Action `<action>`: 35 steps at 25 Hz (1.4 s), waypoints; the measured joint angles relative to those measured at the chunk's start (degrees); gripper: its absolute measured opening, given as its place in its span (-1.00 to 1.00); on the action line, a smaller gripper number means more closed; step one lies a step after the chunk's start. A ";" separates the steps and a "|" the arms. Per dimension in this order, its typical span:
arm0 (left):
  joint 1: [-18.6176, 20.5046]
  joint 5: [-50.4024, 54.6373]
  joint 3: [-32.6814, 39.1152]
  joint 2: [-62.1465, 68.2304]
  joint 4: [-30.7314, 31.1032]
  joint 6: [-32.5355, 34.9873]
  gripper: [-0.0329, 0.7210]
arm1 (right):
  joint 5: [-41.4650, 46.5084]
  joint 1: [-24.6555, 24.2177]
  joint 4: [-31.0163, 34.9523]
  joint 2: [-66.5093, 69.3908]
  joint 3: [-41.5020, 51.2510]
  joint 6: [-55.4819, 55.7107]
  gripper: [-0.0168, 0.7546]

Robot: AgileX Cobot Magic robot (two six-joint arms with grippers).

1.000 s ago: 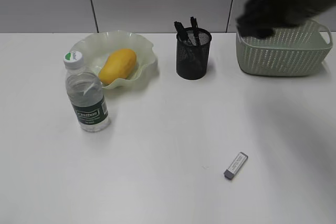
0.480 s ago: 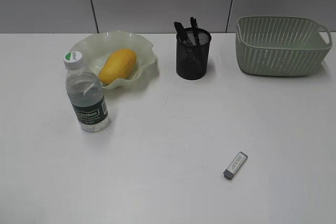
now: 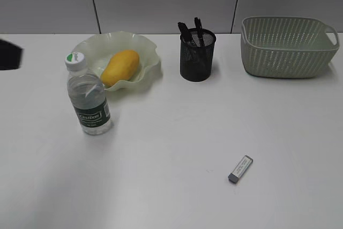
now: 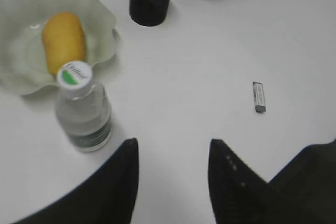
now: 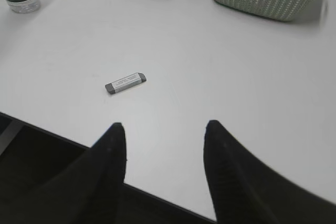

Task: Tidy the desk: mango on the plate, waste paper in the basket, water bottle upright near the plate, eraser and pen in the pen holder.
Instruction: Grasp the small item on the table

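On the white bench (image 3: pixel 171 132), the smooth yellow-orange mango (image 3: pixel 119 67) lies in the ruffled pale-green plate (image 3: pixel 144 46), with the clear water bottle (image 3: pixel 88 96), dark green label and white-green cap, standing upright just beside the plate's near rim. The black mesh pen holder (image 3: pixel 197 56) stands between plate and perforated sage-green basket (image 3: pixel 286 46), dark pens (image 3: pixel 197 29) poking from its top. The small grey-and-white eraser (image 3: pixel 240 169) lies flat and alone on the near part of the bench, well apart from everything else. My left jaws (image 4: pixel 173 174) hang apart and empty above the bench, the bottle just ahead of them to the left; only a dark sliver of that arm (image 3: pixel 9 53) shows at the exterior view's left edge. My right jaws (image 5: pixel 165 153) are likewise spread with nothing between them, poised over the bench's near edge, the eraser ahead and slightly left.
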 joint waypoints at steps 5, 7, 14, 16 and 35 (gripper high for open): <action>-19.57 -5.67 -11.39 19.14 5.03 -2.05 -0.05 | -0.06 0.00 -0.06 0.00 0.05 0.07 0.00; -26.54 -7.01 -16.35 28.79 9.15 -6.53 -0.04 | -0.06 0.00 -0.06 0.00 0.05 0.10 0.00; -32.57 1.57 -34.44 61.11 13.77 -14.61 0.38 | -0.12 0.00 -0.06 0.00 0.05 0.18 0.00; -32.96 4.00 -39.36 66.70 14.04 -17.36 0.43 | -0.17 0.00 -0.06 0.00 0.05 0.18 0.00; -37.35 2.45 -55.74 81.28 24.67 -25.29 -0.49 | -0.17 0.00 -0.24 0.00 0.05 0.25 0.00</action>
